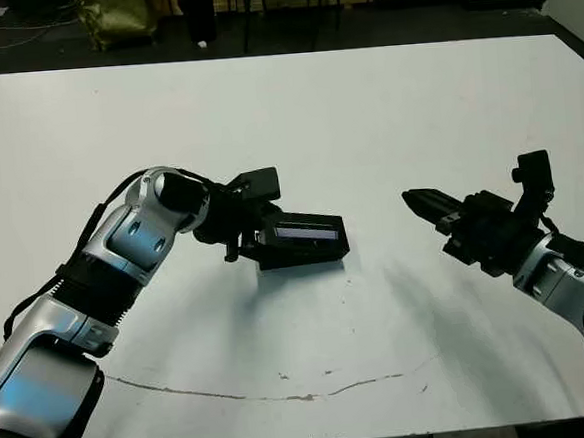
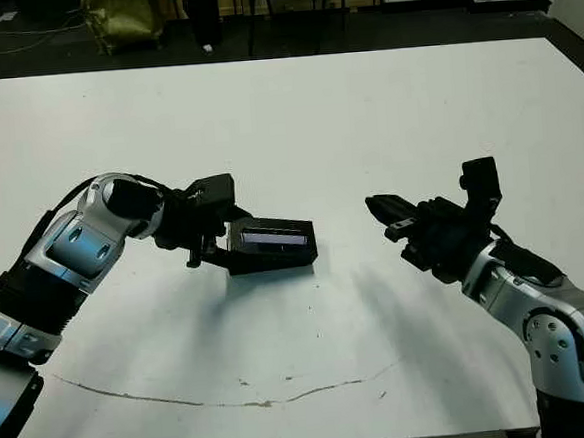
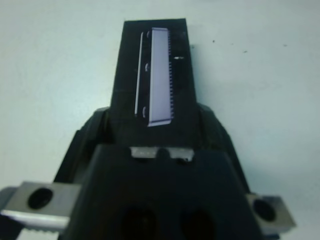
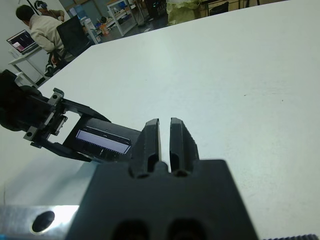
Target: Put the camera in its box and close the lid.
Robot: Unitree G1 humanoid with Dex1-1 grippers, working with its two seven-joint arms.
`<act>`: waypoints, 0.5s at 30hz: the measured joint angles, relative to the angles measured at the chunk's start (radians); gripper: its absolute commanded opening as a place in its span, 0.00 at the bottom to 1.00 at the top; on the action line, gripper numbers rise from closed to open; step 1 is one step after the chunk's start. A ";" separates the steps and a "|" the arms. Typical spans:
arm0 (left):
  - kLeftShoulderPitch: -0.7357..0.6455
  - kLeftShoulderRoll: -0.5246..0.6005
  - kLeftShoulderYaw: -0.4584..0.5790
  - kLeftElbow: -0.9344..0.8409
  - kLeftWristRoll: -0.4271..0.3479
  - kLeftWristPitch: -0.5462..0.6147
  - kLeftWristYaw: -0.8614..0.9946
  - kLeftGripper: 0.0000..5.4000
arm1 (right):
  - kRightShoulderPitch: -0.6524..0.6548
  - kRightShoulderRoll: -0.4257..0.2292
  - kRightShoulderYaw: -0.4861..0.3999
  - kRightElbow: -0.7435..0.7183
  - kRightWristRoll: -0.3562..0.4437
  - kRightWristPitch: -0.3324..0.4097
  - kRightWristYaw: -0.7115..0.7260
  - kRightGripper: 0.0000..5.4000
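A black lid (image 1: 308, 230) with a long pale strip (image 3: 161, 75) covers the box, whose black side wall (image 1: 305, 255) shows beneath it at the table's middle. The camera is hidden. My left gripper (image 1: 258, 239) holds this closed box by its left end. One finger (image 3: 87, 137) presses each long side. My right gripper (image 1: 412, 200) hovers above the table a short way to the right of the box and points past it. Its fingers (image 4: 152, 135) are shut with nothing between them.
A thin crack (image 1: 284, 395) runs across the white table (image 1: 364, 104) near its front edge. Beyond the far edge stand chair legs and a yellow-green bag (image 1: 117, 16). A seated person (image 4: 40, 27) shows far off in the right wrist view.
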 measured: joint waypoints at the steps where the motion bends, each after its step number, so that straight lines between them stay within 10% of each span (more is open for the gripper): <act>1: 0.000 0.000 0.000 0.004 0.000 0.000 0.000 0.45 | 0.001 0.000 0.000 -0.001 0.000 0.000 0.000 0.00; 15: -0.019 -0.007 0.000 0.094 0.000 -0.001 -0.015 0.45 | 0.013 -0.002 0.000 -0.023 0.000 0.000 0.013 0.00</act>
